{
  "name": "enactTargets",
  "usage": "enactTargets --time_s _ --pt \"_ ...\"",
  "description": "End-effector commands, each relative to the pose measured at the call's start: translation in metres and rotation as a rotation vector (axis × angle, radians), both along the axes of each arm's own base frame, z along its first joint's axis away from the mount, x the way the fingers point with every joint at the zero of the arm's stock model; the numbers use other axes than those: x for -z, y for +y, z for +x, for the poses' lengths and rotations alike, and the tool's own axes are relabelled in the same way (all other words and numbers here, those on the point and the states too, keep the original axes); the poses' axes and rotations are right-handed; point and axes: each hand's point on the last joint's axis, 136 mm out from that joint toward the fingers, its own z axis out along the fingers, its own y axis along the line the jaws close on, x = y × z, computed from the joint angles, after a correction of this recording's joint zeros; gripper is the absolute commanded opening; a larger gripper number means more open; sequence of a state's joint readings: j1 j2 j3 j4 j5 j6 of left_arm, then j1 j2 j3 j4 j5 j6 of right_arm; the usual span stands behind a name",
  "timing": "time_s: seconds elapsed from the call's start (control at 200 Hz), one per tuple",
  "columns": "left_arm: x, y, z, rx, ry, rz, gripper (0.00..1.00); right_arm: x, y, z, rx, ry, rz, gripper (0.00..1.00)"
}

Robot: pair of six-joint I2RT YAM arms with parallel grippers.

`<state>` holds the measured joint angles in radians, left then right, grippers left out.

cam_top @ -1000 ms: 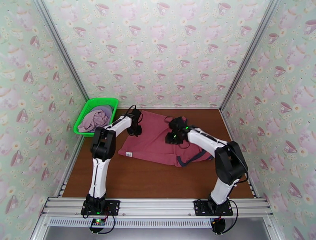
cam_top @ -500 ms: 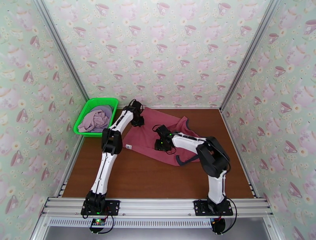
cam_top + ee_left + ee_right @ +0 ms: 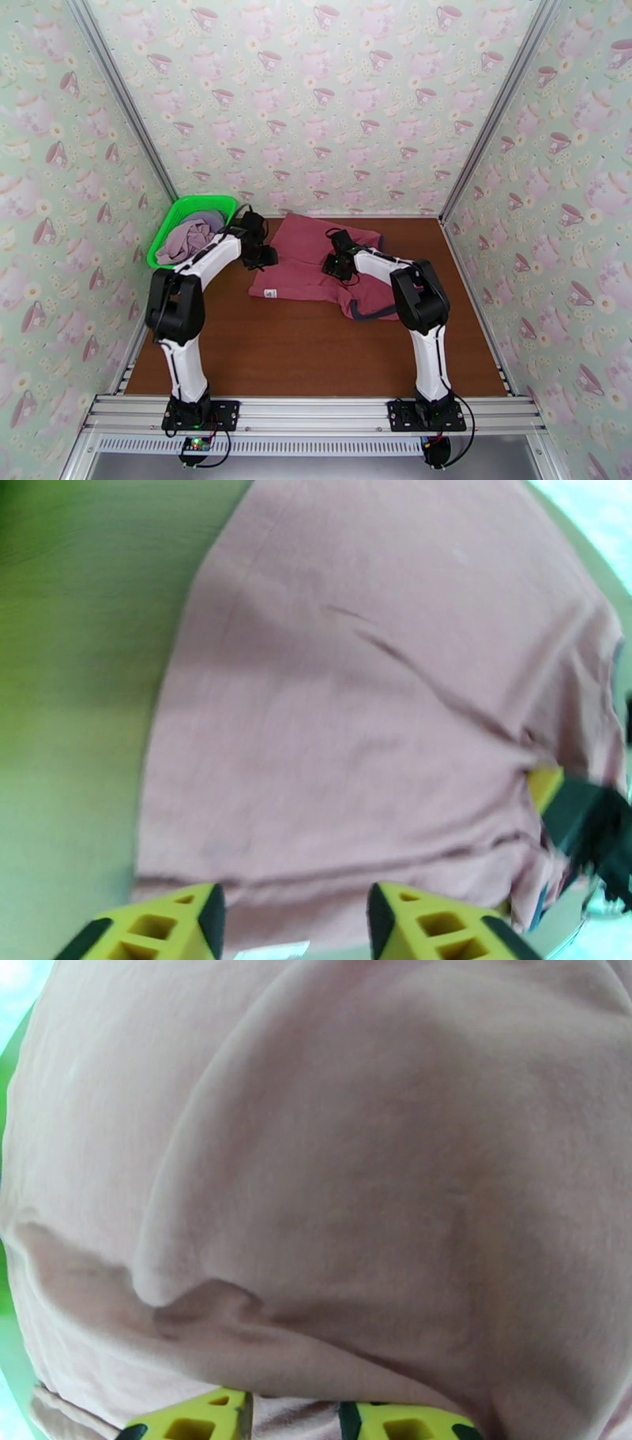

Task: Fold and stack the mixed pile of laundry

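Brown wood tabletop stretched away from the metal rail where both arms were bolted. Past the middle of it I saw the red tank top lying mostly flat. A white label showed at its near left corner and the dark trim bunched at its near right.

The left gripper sat at the garment's left edge. On its wrist camera I saw the yellow fingers standing apart over the hem, with nothing pinched between them. The right gripper was down on the middle of the tank top. Its wrist camera showed the jaws partly open, with the red fabric showing in the gap and the cloth humped up just beyond.

Farther back, at the left rear corner, I saw the green basket holding a heap of pale shirts, well apart from the tank top. Teacup wallpaper closed off the back and sides.
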<state>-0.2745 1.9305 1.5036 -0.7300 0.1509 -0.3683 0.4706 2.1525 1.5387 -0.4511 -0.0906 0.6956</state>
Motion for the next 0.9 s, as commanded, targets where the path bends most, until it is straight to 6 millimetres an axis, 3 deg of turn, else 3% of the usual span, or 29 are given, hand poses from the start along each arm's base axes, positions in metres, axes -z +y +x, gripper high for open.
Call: enactTargets --time_s 0.0,0.16,0.28,0.421,0.491,0.521,0.586,0.666,0.892 --pt "0.054 -0.026 -0.020 0.060 0.070 -0.038 0.44 0.033 -0.009 -0.014 0.016 0.090 -0.039 0.37" --pt "0.077 -0.056 -0.047 0.156 0.084 -0.020 0.44 0.036 -0.012 -0.020 0.006 0.099 -0.051 0.37" --pt "0.091 -0.054 -0.069 0.164 0.113 0.031 0.38 0.040 -0.011 -0.023 -0.001 0.113 -0.046 0.37" --pt "0.088 -0.030 -0.116 0.134 0.129 0.168 0.33 0.044 -0.013 -0.027 -0.015 0.122 -0.058 0.36" --pt "0.082 -0.008 -0.140 0.089 0.141 0.261 0.30 0.046 -0.014 -0.027 -0.022 0.127 -0.070 0.36" --pt "0.086 0.008 -0.159 0.067 0.172 0.319 0.27 0.046 -0.015 -0.028 -0.026 0.128 -0.072 0.36" --pt "0.078 0.034 -0.178 0.002 0.169 0.411 0.18 0.046 -0.015 -0.028 -0.031 0.130 -0.076 0.36" --pt "0.062 0.052 -0.191 -0.057 0.131 0.450 0.06 0.047 -0.015 -0.030 -0.034 0.134 -0.079 0.35" --pt "0.004 0.068 -0.207 -0.122 0.023 0.406 0.01 0.048 -0.019 -0.034 -0.028 0.138 -0.084 0.35"
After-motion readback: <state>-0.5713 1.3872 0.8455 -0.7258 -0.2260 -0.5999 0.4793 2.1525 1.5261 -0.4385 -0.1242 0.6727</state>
